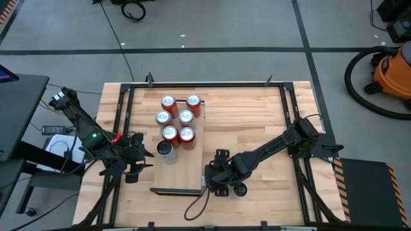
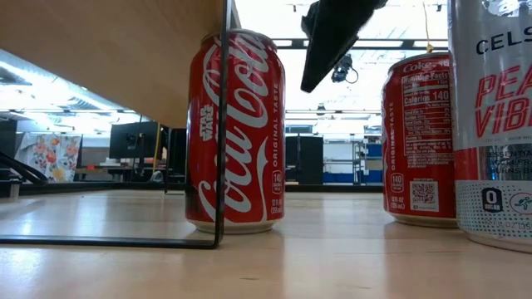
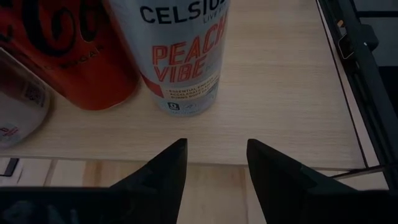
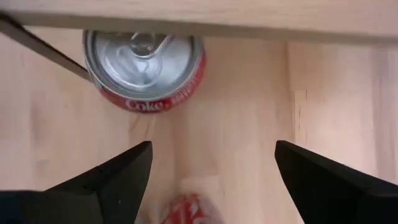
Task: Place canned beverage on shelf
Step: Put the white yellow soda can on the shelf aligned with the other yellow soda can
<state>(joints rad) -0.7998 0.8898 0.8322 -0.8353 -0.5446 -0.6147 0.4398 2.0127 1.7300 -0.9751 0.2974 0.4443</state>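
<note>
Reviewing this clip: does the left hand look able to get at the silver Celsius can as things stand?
Probably yes. The left hand is part open and faces the Celsius can across bare shelf board, nothing between. A red can stands close beside it, which could crowd one finger.

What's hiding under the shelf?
A red Coke can stands under the shelf, on the table. The right wrist view shows its silver top poking out past the shelf's edge. The board covers whatever sits deeper under it.
</note>
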